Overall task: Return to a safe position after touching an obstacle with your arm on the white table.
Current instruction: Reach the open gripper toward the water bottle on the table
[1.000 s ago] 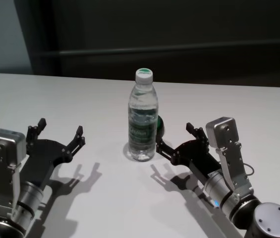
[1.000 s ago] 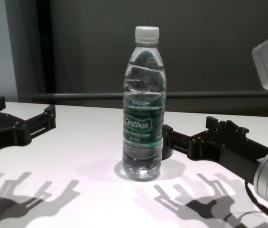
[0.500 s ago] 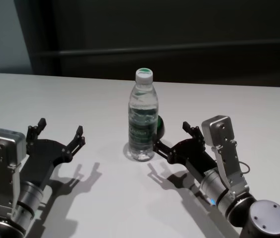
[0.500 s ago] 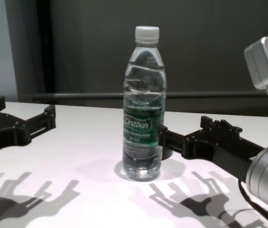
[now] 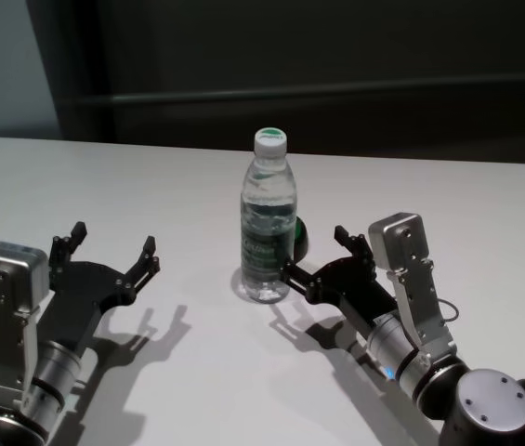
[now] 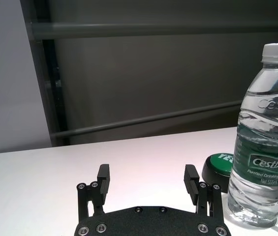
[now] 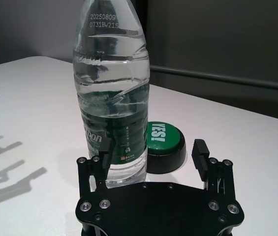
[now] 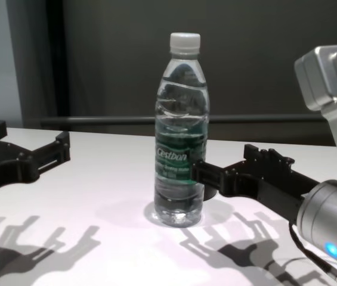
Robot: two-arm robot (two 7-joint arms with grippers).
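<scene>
On the bottle (image 7: 111, 113) I read "Cestbon" in white on its green label (image 6: 266, 164), with "555ml" beneath. Printed near its shoulder: "20250809" over "0731BW21S". The green-topped button (image 7: 164, 144) behind it says "YES!" in white.

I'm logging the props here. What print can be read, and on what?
"Cestbon": green label of the water bottle.
"555ml": same label, lower line; the word before it is "Net".
"20250809" and "0731BW21S": printed near the bottle's top.
"YES!": green top of the small dome.
</scene>
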